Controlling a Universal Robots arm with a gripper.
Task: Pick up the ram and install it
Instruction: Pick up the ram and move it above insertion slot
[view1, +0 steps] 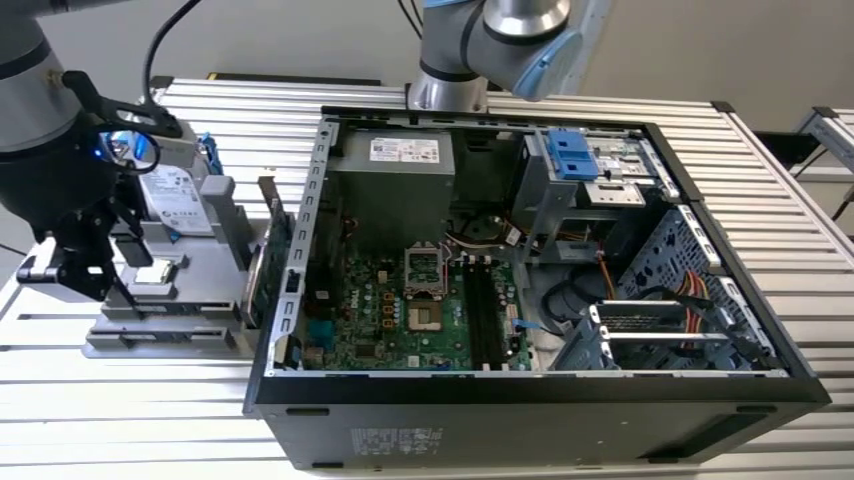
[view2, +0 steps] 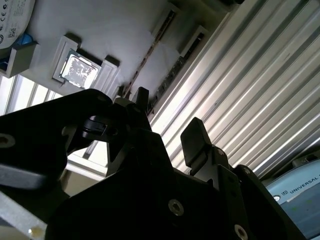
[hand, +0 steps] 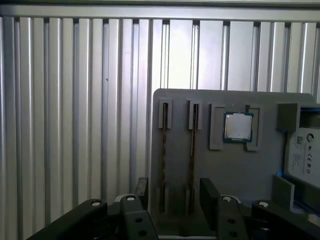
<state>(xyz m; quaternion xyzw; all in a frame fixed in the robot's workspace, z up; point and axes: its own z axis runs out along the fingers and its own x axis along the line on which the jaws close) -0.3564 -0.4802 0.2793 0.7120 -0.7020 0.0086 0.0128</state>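
Two thin ram sticks stand on edge in slots of a grey parts holder (hand: 240, 170), one ram (hand: 164, 150) beside the other (hand: 192, 150). In the second wrist view the same ram sticks (view2: 150, 55) appear as thin dark lines. My gripper (hand: 175, 192) hovers above the holder, open, with nothing between its fingers (hand: 209, 189). Both sticks line up with the gap between the fingers in the first wrist view. In the exterior view my gripper (view1: 100, 285) hangs over the holder (view1: 174, 335) at the left, away from the open computer case (view1: 534, 395).
A processor chip (hand: 237, 126) and a silver hard drive (hand: 302, 155) sit on the same holder. A green circuit card (view1: 274, 265) stands between holder and case. The motherboard's memory slots (view1: 487, 310) lie inside the case. A second arm's base (view1: 447, 90) stands behind the case on the ribbed metal table (view1: 134, 420).
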